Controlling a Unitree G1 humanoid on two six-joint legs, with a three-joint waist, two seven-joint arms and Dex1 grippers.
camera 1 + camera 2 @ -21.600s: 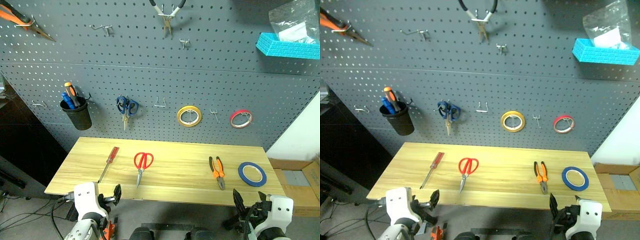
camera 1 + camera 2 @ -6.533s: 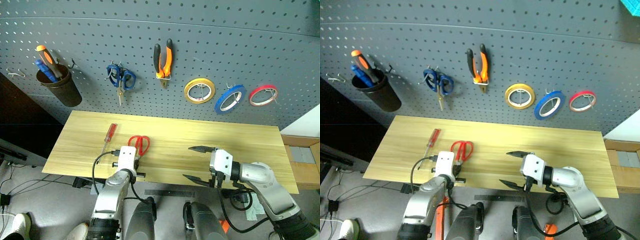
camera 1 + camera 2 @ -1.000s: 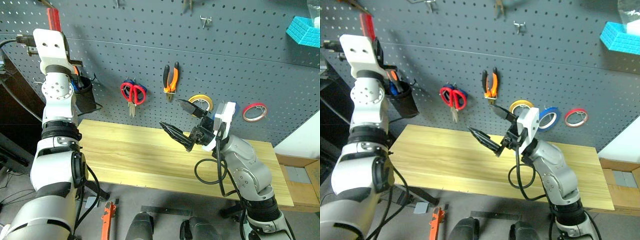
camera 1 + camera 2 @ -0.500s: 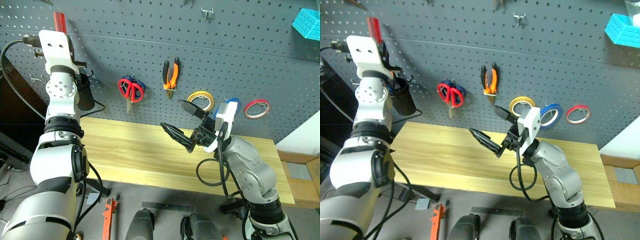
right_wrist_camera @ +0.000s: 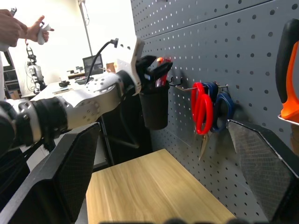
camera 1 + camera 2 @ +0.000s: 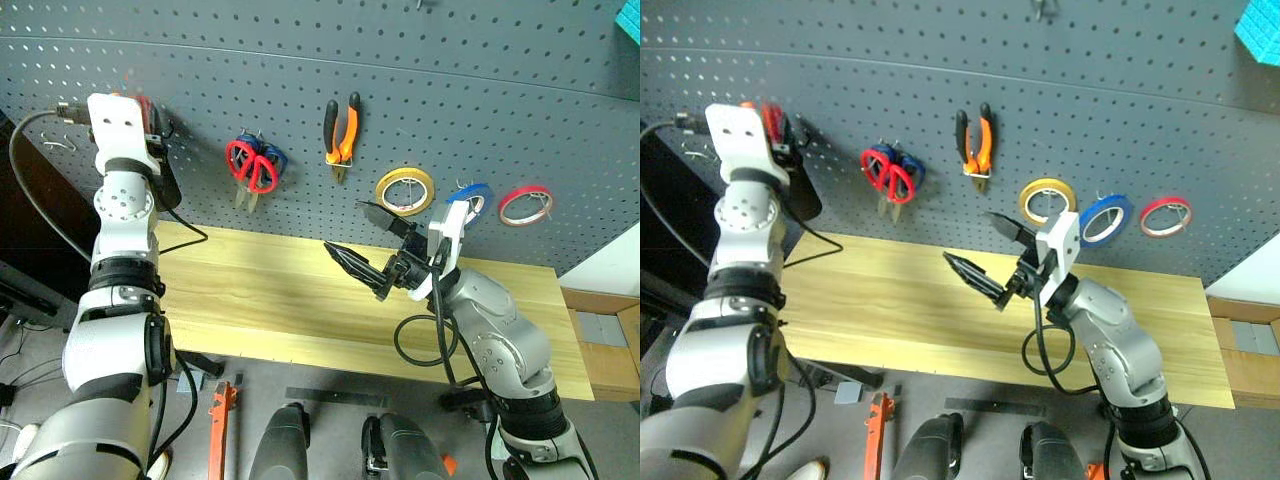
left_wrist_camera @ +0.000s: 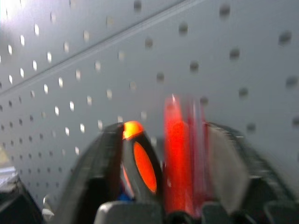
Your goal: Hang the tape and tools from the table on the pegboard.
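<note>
Above the table's (image 6: 300,300) bare middle, right pincer (image 6: 365,245) wide open, empty; left pincer's (image 6: 780,125) grip on red screwdriver (image 7: 177,154) unclear.

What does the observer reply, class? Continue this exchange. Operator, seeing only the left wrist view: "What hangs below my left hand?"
Observer: A black cup on the pegboard, just below the left hand.
Operator: Anything hung nearby?
Observer: The red scissors, in front of the blue-handled scissors.
Operator: And my other arm?
Observer: The right hand is open above the table, holding nothing.
</note>
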